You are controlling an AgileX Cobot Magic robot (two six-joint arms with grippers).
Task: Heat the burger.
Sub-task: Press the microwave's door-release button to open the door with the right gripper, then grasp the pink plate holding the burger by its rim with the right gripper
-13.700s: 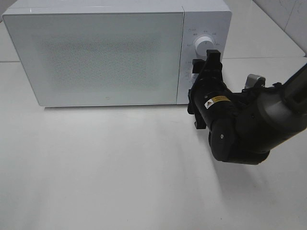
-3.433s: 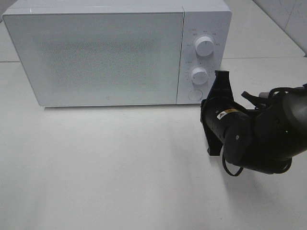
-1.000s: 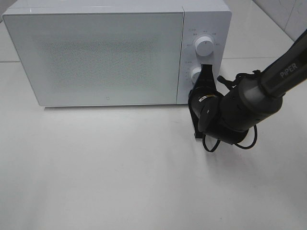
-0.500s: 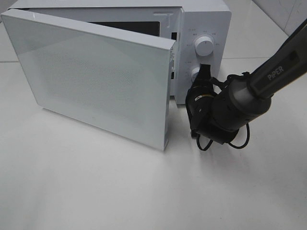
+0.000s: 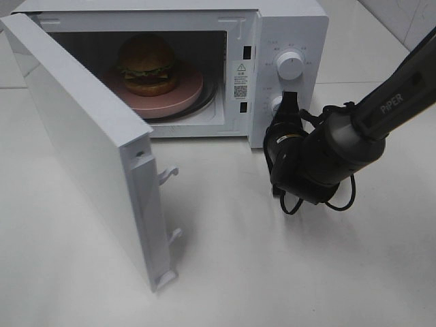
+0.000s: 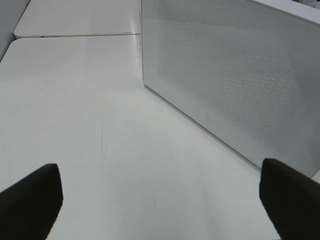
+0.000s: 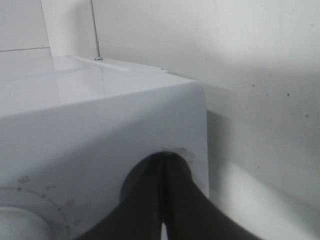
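- Left gripper (image 6: 160,200): jaws spread wide, holding nothing. It hovers over the desk (image 6: 75,125), facing the outer face of the microwave door (image 5: 82,136) and well apart from it.
- Door: is partly open toward the left, latch hooks showing on its free edge.
- Burger (image 5: 148,65): inside the microwave (image 5: 293,27) cavity, upright on the pink plate (image 5: 187,102), toward the back.
- Control panel: upper dial (image 5: 290,66) in plain view; lower dial partly hidden behind the right arm.
- Right gripper (image 5: 290,102): fingers pressed together, empty. Its tip is against the lower panel at a round recess, probably the door-release button.
- Step, judged: door release. Whether heating has run cannot be told.
- Next, judged: right gripper backs off the panel. If the burger is unheated, push the door shut from its outer face, then turn a dial.
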